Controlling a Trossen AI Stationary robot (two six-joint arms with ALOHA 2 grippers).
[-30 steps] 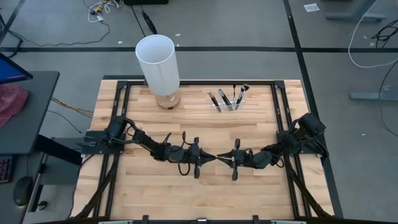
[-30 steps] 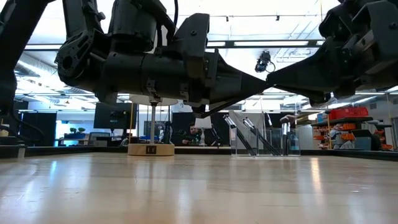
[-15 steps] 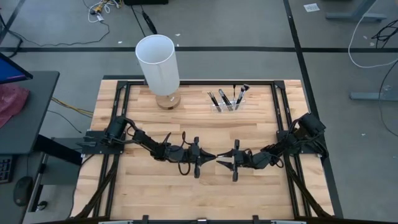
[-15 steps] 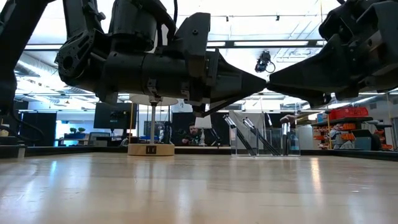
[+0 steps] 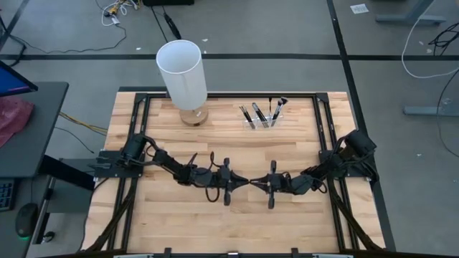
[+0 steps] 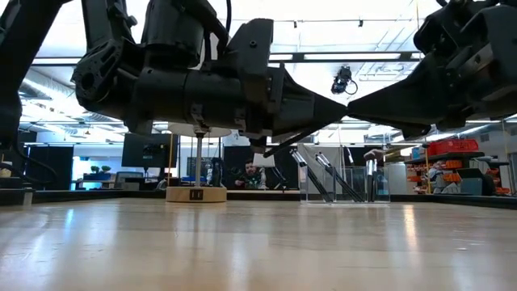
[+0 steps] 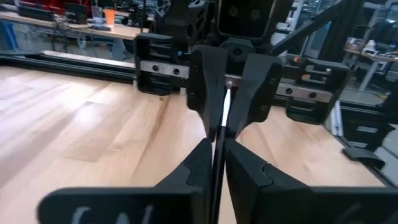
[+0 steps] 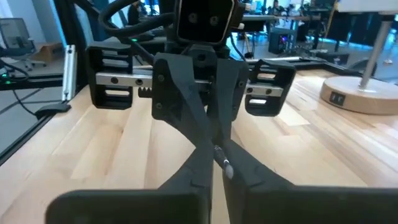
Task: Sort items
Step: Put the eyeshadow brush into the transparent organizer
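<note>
My left gripper (image 5: 242, 182) and my right gripper (image 5: 257, 184) meet tip to tip over the middle of the table, both level and well above the wood. One thin dark brush (image 7: 219, 134) with a silver ferrule (image 7: 226, 102) runs between them. In the low view it shows as a slanting dark stick (image 6: 292, 140) under the fingers. Both grippers are shut on it. A few more brushes (image 5: 262, 113) stand leaning in a small clear holder (image 6: 339, 190) at the far side. My left gripper (image 7: 217, 142) pinches the brush's dark handle (image 7: 218, 149) between its two fingers, coming level from the table's left, the fingers lying along it. The brush is lifted clear of the table. My right gripper (image 8: 219, 154) pinches the same brush at its silver ferrule end (image 8: 226, 167) between its two fingers, coming level from the table's right. Here too the fingers lie along the brush, which is off the table.
A tall white cylinder (image 5: 183, 72) on a round wooden base (image 6: 196, 194) stands at the far left of the table. The clear holder (image 5: 259, 123) is to its right. Bare wood (image 5: 244, 229) lies near the front edge.
Half a second ago a small gap showed between the two grippers' tips, with the right one slightly toward the near edge. The tips are together again now. The left gripper has kept still.
</note>
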